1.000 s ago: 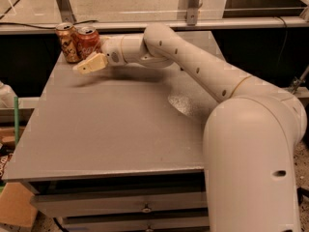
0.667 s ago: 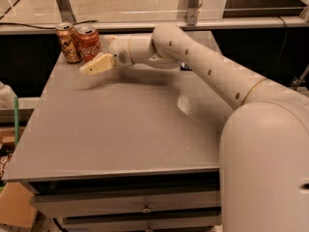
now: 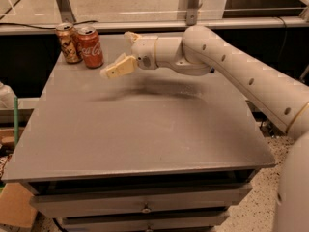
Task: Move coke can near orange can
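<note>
The red coke can (image 3: 90,47) stands upright at the table's far left corner, touching or almost touching the golden-orange can (image 3: 67,42) on its left. My gripper (image 3: 121,52) is open and empty, hovering above the table just right of the coke can, with a clear gap between them. One cream finger (image 3: 118,66) points toward the front left; the other (image 3: 130,36) shows behind it.
The cans stand on a grey table (image 3: 145,124) with drawers below its front edge. A metal rail (image 3: 159,25) runs behind the table. A cardboard box (image 3: 14,211) lies on the floor at the lower left. My white arm (image 3: 241,66) reaches in from the right.
My gripper has drawn back to the right, away from the coke can, and rides higher. The coke can stays standing beside the orange can.
</note>
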Robot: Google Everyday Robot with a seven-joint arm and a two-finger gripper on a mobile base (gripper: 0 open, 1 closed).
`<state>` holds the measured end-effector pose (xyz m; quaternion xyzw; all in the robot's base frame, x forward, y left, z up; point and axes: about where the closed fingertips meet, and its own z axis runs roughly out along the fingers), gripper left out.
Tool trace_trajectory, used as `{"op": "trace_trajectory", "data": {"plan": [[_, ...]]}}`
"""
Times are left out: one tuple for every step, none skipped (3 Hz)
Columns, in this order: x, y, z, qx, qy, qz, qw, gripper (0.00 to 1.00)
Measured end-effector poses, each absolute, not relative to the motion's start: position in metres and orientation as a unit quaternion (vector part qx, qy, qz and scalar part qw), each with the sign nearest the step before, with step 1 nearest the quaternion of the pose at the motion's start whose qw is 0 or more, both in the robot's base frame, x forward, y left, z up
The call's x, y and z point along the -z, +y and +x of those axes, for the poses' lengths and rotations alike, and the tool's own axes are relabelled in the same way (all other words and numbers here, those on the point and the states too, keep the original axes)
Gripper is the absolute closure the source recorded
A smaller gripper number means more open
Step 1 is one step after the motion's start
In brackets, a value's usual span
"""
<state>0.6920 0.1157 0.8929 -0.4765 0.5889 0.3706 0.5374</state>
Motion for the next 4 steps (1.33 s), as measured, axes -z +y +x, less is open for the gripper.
{"op": "trace_trajectory", "data": {"plan": [[-0.895, 0.078, 0.657, -0.373, 0.587, -0.478, 0.536, 0.00], [-0.885, 0.039, 0.616, -0.384, 0.584, -0.488, 0.523, 0.00], [-0.879, 0.007, 0.589, -0.399, 0.576, -0.496, 0.512, 0.00], [-0.879, 0.004, 0.578, -0.409, 0.569, -0.504, 0.505, 0.00]]}}
